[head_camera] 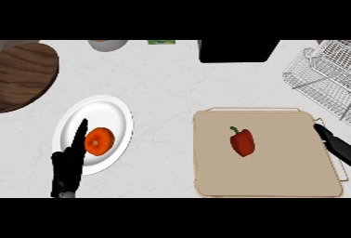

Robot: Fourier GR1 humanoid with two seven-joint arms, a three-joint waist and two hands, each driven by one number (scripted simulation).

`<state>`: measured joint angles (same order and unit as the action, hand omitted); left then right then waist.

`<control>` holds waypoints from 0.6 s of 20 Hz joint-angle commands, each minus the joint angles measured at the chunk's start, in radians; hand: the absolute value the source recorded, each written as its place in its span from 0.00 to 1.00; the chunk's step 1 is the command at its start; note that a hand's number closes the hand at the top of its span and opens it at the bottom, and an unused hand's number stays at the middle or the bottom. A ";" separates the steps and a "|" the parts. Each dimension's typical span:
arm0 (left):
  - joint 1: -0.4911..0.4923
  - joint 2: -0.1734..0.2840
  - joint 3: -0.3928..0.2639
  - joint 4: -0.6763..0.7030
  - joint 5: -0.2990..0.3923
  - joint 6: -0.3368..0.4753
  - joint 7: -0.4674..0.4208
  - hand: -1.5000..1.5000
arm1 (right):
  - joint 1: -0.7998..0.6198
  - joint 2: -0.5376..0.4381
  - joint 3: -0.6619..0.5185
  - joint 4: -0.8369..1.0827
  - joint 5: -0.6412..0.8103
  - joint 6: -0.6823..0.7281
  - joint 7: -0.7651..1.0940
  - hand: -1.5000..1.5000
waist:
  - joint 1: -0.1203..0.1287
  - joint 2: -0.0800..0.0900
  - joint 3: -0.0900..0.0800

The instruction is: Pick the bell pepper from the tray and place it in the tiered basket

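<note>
My left hand (67, 169) is black all over, matte, with long slim fingers that narrow toward the tips. At its base, by the lower edge of the view, there is a small paler grey patch where the wrist begins. My right hand (336, 143) is the same plain black; only a narrow part of it shows at the right edge, with slender, rod-like fingers. I see no markings, cables or screws on either hand. My forearms hardly show at all.

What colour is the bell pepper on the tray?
Red, with a green stem; the bell pepper shows in the head view.
</note>
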<state>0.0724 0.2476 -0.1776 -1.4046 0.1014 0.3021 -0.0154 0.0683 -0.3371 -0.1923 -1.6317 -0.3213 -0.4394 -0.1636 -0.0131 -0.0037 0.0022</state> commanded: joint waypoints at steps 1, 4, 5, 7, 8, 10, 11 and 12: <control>-0.002 -0.031 -0.030 -0.017 -0.018 0.020 0.062 0.50 | 0.129 -0.041 0.107 -0.159 0.083 0.003 0.137 0.00 | 0.000 0.000 -0.004; 0.009 -0.032 -0.031 -0.024 -0.018 0.027 0.063 0.50 | 0.164 -0.221 0.164 -0.189 0.113 0.121 0.321 0.00 | 0.000 0.000 -0.006; 0.040 -0.034 -0.044 -0.006 -0.024 0.010 0.013 0.50 | 0.164 -0.229 0.219 -0.213 0.152 0.115 0.373 0.00 | 0.011 0.002 -0.008; 0.011 -0.032 -0.039 -0.014 -0.018 0.013 0.066 0.50 | 0.172 -0.349 0.219 -0.279 0.199 0.151 0.476 0.00 | 0.002 0.001 -0.009; 0.026 -0.061 -0.055 -0.011 -0.034 0.034 0.033 0.50 | 0.178 -0.383 0.236 -0.288 0.222 0.171 0.514 0.00 | 0.007 0.003 -0.009; 0.049 -0.037 -0.056 -0.012 -0.038 0.011 0.011 0.50 | 0.156 -0.445 0.273 -0.340 0.300 0.164 0.632 0.00 | 0.022 0.004 -0.010; 0.029 -0.038 -0.046 -0.031 -0.035 0.026 0.040 0.50 | 0.180 -0.472 0.306 -0.400 0.339 0.167 0.694 0.00 | 0.013 0.001 -0.011; 0.023 -0.018 -0.027 -0.027 -0.020 0.004 0.043 0.50 | 0.171 -0.485 0.328 -0.402 0.384 0.162 0.746 0.00 | 0.019 0.004 -0.009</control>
<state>0.0914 0.2289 -0.1998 -1.4401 0.0729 0.3238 0.0121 0.2296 -0.7195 0.0627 -1.9426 -0.0561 -0.2923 0.3946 0.0003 -0.0047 -0.0026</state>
